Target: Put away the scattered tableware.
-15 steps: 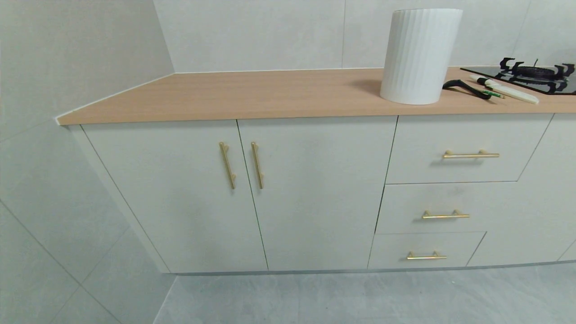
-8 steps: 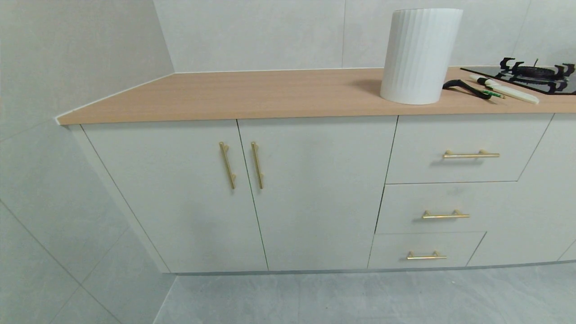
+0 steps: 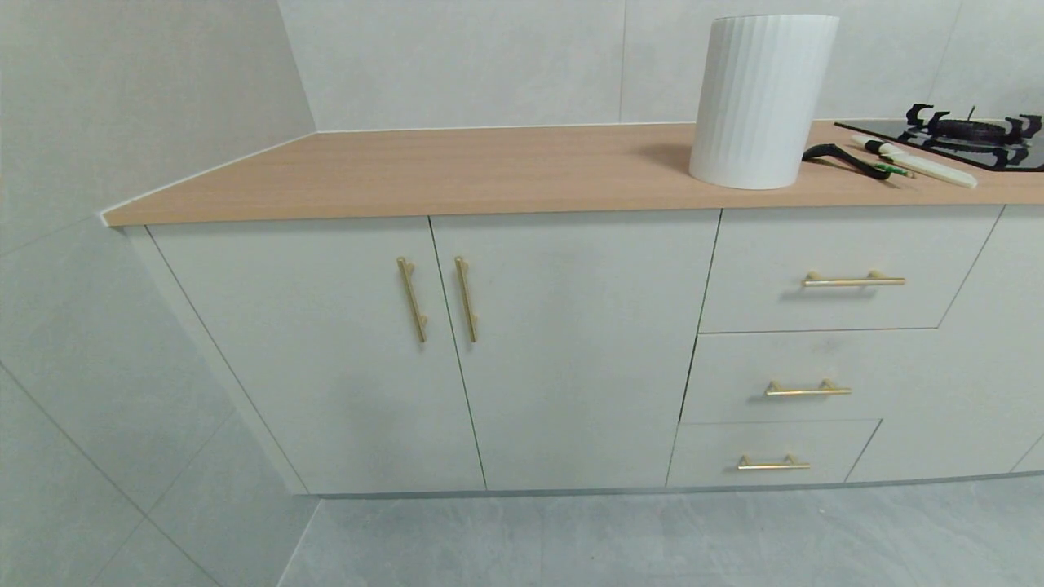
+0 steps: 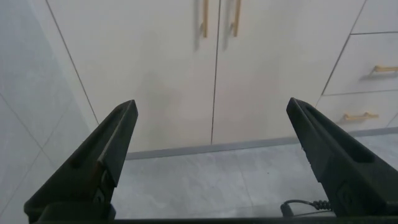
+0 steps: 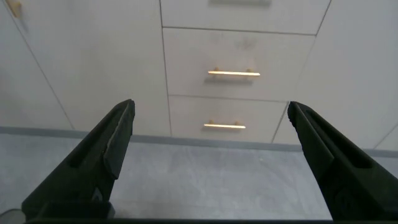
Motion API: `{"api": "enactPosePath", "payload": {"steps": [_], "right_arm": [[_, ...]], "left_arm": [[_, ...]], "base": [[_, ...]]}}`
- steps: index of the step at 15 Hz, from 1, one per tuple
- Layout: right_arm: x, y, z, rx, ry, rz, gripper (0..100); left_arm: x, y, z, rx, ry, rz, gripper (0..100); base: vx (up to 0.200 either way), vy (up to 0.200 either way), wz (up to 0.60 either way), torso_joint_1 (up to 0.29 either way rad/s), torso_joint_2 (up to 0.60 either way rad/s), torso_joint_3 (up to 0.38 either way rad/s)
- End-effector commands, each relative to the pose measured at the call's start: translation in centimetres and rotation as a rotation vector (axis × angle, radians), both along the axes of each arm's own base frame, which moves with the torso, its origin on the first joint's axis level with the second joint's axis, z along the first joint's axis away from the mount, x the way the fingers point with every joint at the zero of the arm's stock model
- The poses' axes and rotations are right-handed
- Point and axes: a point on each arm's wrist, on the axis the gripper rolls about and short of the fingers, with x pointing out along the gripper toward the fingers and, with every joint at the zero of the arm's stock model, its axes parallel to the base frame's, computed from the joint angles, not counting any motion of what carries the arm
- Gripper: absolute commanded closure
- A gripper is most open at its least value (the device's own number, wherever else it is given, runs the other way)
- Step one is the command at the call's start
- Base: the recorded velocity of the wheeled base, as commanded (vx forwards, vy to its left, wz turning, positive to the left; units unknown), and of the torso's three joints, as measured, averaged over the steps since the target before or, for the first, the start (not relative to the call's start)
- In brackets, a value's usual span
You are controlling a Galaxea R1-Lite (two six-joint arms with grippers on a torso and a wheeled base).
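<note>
On the wooden countertop at the far right lie a black-handled utensil, a thin green utensil and a white-handled knife. A tall white ribbed container stands just left of them. My left gripper hangs low and open in front of the double cabinet doors, nothing between its fingers. My right gripper is open too, low in front of the lower drawers, holding nothing.
A black gas hob sits at the counter's far right. Below are two cabinet doors with gold handles and three drawers. A tiled wall closes the left side; grey floor lies open before the cabinets.
</note>
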Motion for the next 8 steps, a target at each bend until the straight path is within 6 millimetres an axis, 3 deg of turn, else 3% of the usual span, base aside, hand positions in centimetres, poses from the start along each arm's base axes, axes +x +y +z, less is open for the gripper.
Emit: {"api": "enactPosePath", "payload": {"steps": [1, 4, 8], "right_arm": [[0.02, 0.0, -0.05, 0.017, 0.004, 0.003, 0], [0.02, 0.0, -0.05, 0.027, 0.005, 0.003, 0], [0.02, 0.0, -0.05, 0.027, 0.005, 0.003, 0]], "left_arm": [[0.01, 0.02, 0.02, 0.001, -0.002, 0.011, 0], [0.01, 0.6, -0.22, 0.027, 0.022, 0.271, 0], [0.04, 0.26, -0.58, 0.052, 0.053, 0.119, 0]], "base": [[0.0, 0.0, 0.0, 0.0, 0.0, 0.0], [0.0, 0.0, 0.0, 0.0, 0.0, 0.0], [0.0, 0.0, 0.0, 0.0, 0.0, 0.0]]}}
